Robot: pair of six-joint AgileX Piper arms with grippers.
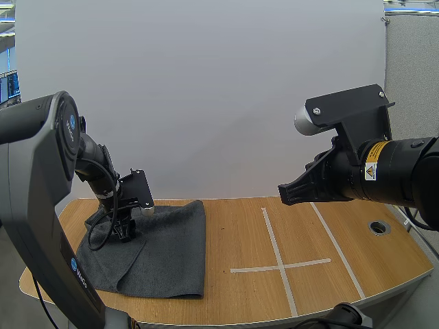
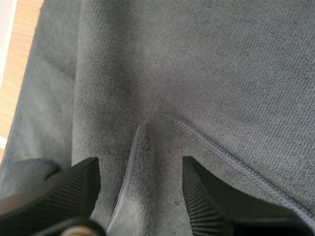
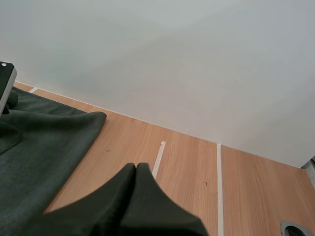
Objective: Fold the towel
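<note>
A dark grey towel (image 1: 161,250) lies on the left part of the wooden table (image 1: 247,295), with one flap turned over near its front left. My left gripper (image 1: 125,235) is down on the towel's back left part. In the left wrist view that gripper (image 2: 140,169) is open, its fingers (image 2: 74,184) standing apart on either side of a raised hemmed ridge of the towel (image 2: 197,73). My right gripper (image 1: 284,192) hovers high over the right part of the table, shut on nothing; its fingers (image 3: 137,172) form one dark wedge, with the towel (image 3: 39,147) off to the side.
White tape lines (image 1: 278,264) form a cross on the right half of the table, also seen as tape lines (image 3: 158,157) beneath the right gripper. A round cable hole (image 1: 379,227) sits near the right edge. A white wall stands behind the table.
</note>
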